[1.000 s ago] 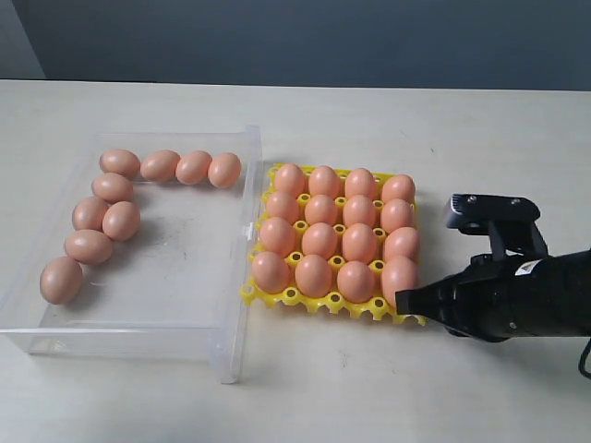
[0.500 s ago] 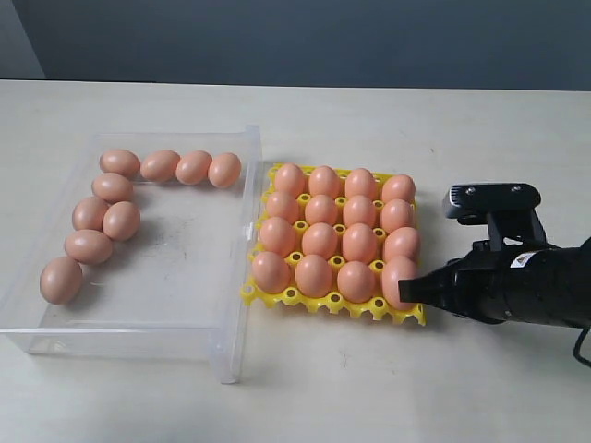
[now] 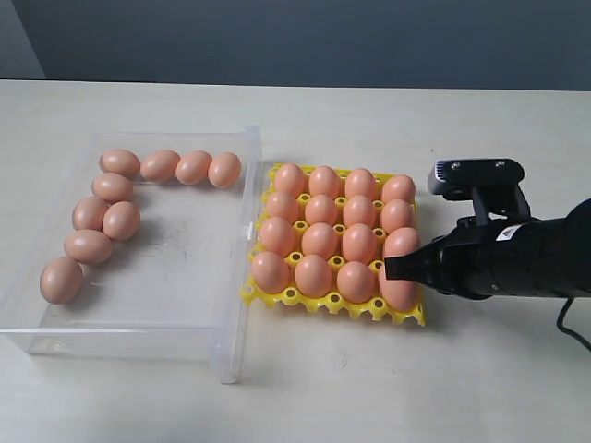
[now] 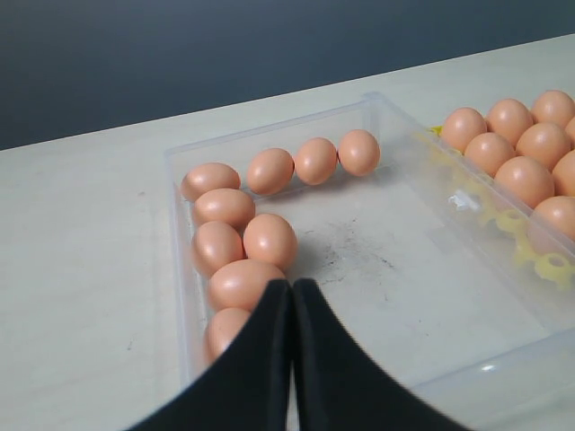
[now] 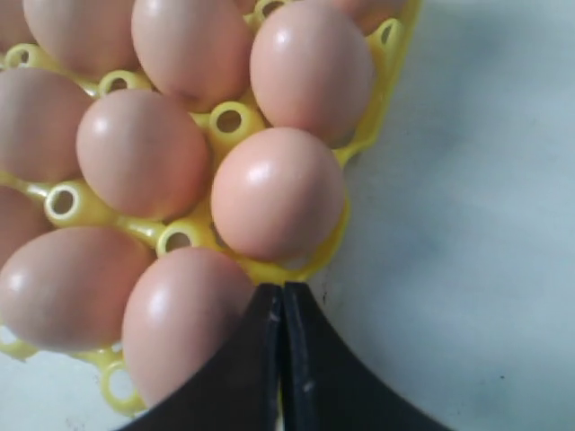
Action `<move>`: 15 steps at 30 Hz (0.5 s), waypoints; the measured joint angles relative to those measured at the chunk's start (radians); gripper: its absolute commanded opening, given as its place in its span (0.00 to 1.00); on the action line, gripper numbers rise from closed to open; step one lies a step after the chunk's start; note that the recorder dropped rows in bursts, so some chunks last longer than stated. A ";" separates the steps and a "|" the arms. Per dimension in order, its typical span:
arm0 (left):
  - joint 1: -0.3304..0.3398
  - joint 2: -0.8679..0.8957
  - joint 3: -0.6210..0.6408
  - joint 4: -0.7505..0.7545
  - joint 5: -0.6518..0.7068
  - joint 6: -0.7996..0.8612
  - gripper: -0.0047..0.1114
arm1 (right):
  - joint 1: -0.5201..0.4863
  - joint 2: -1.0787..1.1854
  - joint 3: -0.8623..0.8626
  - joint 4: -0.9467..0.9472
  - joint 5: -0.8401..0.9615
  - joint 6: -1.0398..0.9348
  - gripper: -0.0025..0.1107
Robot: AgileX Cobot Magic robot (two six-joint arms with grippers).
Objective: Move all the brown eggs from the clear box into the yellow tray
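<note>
Right gripper [image 3: 391, 269] with fingers pressed together and empty, tip at the nearest corner of the yellow tray [image 3: 325, 305], brown eggs [image 3: 319, 238] filling every cup beyond it, clear box [image 3: 233, 343] past the tray (nine eggs inside), left gripper [image 4: 290, 289] likewise closed, held back from that box

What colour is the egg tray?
Bright yellow. The egg tray shows best in the right wrist view, close up between the eggs.

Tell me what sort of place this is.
Probably a robot lab test bench, not a kitchen: a bare pale table against a plain dark wall, a black robot gripper, and brown eggs staged in a clear box and yellow tray.
</note>
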 measured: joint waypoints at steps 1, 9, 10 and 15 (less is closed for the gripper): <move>0.000 0.000 0.000 0.000 0.000 0.000 0.04 | 0.000 0.003 0.000 0.000 0.005 0.000 0.02; 0.000 0.000 0.000 0.000 0.000 0.000 0.04 | 0.000 0.003 -0.004 0.002 0.071 0.000 0.02; 0.000 0.000 0.000 0.000 0.000 0.000 0.04 | 0.000 0.003 -0.004 0.002 0.074 0.000 0.02; 0.000 0.000 0.000 0.000 0.000 0.000 0.04 | 0.000 0.003 -0.004 0.002 0.076 0.000 0.02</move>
